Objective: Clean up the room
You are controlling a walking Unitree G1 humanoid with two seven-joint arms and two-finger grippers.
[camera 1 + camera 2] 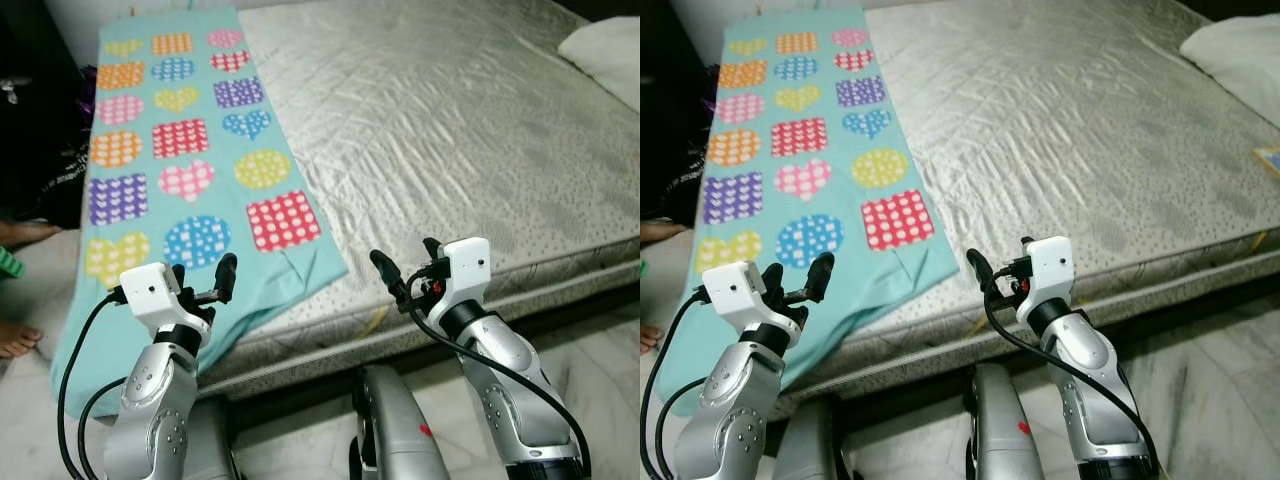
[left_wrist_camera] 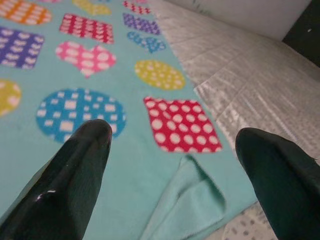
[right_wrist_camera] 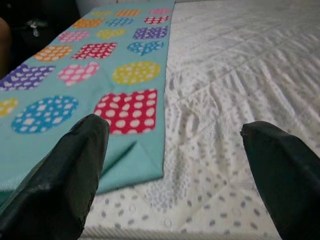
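Looking down from the head camera, we saw a bare grey mattress (image 1: 450,130) with a teal blanket (image 1: 190,150) spread along its left side, the near end draping over the mattress edge toward the floor. The blanket carried rows of polka-dotted hearts, circles and squares in orange, pink, purple, yellow, blue and red, and its near right corner was folded over. Our left gripper (image 1: 203,282) hovered above that draped end with its 2 fingers spread apart; our right gripper (image 1: 405,268) hung over the mattress edge beside the blanket, fingers likewise spread. A white pillow (image 1: 608,50) lay at the far right. Bare feet (image 1: 18,338) of a person stood at the left edge of the left eye view.
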